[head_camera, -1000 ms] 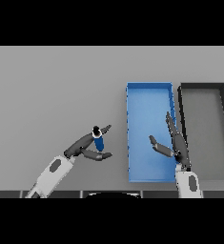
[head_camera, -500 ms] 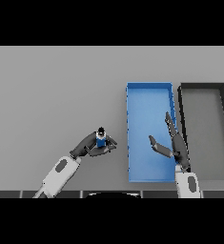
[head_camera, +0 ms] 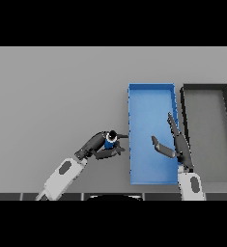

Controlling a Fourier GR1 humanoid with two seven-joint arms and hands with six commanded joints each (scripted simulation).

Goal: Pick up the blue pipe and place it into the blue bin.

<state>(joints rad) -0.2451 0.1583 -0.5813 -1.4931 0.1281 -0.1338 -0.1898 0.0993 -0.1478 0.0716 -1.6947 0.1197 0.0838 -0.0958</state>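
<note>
The blue pipe (head_camera: 109, 142) is a short blue cylinder with a dark open end, held upright just left of the blue bin (head_camera: 151, 94). My left hand (head_camera: 96, 145) is shut on it, fingers and thumb curled round its body, a short way from the bin's left wall. My right hand (head_camera: 177, 143) hovers over the bin's right half with straight fingers and thumb spread, holding nothing. The bin's floor is bare.
A dark grey bin (head_camera: 205, 91) of the same shape stands right beside the blue bin, on its right. The grey table (head_camera: 52, 91) stretches to the left and back.
My left hand has carried the blue pipe to the right, closer to the blue bin's left wall. The right hand has hardly moved.
</note>
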